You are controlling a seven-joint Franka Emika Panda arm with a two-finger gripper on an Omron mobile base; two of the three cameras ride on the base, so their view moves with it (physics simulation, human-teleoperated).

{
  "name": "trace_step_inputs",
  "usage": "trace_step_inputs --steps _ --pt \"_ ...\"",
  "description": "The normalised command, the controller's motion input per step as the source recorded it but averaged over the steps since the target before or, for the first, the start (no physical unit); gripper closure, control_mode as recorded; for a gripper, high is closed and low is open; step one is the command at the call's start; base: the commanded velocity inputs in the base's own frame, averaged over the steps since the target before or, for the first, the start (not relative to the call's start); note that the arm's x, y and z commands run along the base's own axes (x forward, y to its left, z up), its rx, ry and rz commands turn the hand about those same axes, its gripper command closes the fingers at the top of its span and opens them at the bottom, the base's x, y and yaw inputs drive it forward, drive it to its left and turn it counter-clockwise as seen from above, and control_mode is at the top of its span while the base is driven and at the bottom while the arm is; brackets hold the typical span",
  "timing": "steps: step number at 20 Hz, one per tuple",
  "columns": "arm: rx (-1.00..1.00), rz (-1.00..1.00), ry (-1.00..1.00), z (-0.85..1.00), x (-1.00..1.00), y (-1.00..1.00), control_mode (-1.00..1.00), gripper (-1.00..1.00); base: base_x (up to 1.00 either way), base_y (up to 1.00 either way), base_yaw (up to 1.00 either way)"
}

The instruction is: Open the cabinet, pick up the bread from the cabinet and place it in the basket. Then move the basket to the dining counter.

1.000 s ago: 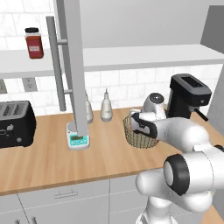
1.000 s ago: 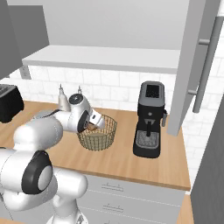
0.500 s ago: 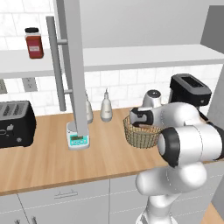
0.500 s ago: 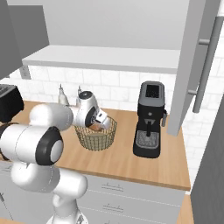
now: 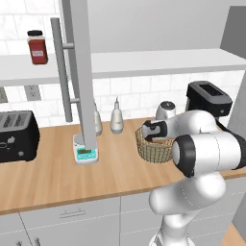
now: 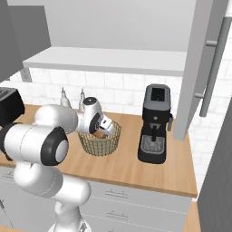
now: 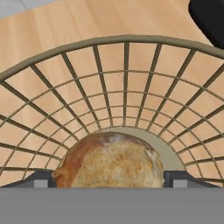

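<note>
The pincer (image 7: 108, 180) is closed inside the basket (image 7: 127, 87), one fingertip (image 7: 41, 178) either side of the bread (image 7: 109, 162), which is held above the basket's floor. The basket (image 5: 153, 146) sits on the desk (image 5: 62, 175) beside the coffee machine (image 6: 154, 123)

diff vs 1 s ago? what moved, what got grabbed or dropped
The arm folded in: its elbow swung from low and forward up toward the basket, while the tool stayed over the basket, jaws gripping the bread. The bread is held above the basket floor. Nothing newly grabbed or visibly dropped. Basket, coffee machine, scale, toaster and open cabinet door are unmoved.
</note>
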Motion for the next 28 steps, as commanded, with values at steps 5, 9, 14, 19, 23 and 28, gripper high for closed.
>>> trace_step_inputs --steps 5,9,14,19,23,28 --pt "0.0 0.0 0.0 0.0 0.26 0.0 -1.0 1.0 0.0 0.0 0.0" --pt "0.0 0.0 0.0 0.0 0.51 0.0 -1.0 1.0 0.0 0.0 0.0" --pt "0.0 0.0 0.0 -0.02 0.26 0.0 -1.0 1.0 0.0 0.0 0.0" --pt "0.0 0.0 0.0 -0.01 0.0 0.0 -1.0 1.0 0.0 0.0 0.0" --pt "0.0 0.0 -0.01 0.0 -0.1 0.0 -1.0 -1.0 0.0 0.0 0.0" --pt "0.0 0.0 -0.05 0.0 0.01 0.0 -1.0 -1.0 0.0 0.0 0.0"
